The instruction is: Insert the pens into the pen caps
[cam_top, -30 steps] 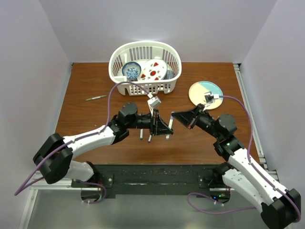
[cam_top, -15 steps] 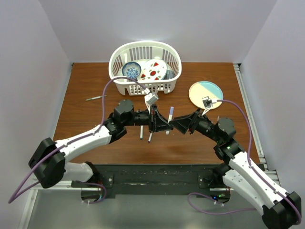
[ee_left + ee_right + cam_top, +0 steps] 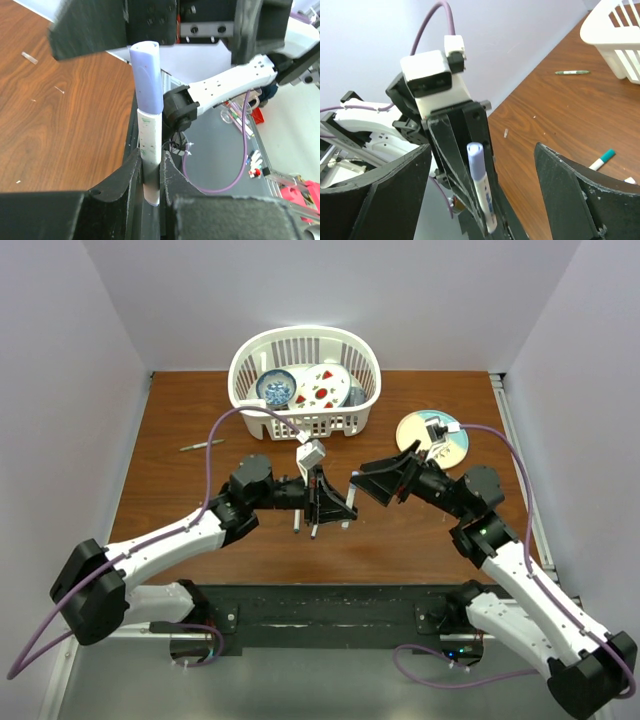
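- Clamps white pen [image 3: 150, 145], bluish-purple cap [image 3: 148, 75] on top, in left gripper [image 3: 150, 172], frame centre.
- Holds right gripper [image 3: 482, 150] wide apart, flanking that pen at lower centre.

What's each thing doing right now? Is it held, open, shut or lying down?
Left gripper, shut on the pen.
Pen, clamped, capped.
Cap, purple, on the pen's end.
Right gripper, open, empty.
Thin pen, lying on the table.
Teal-tipped pen, lying on the table.
Basket, upright, dishes inside.
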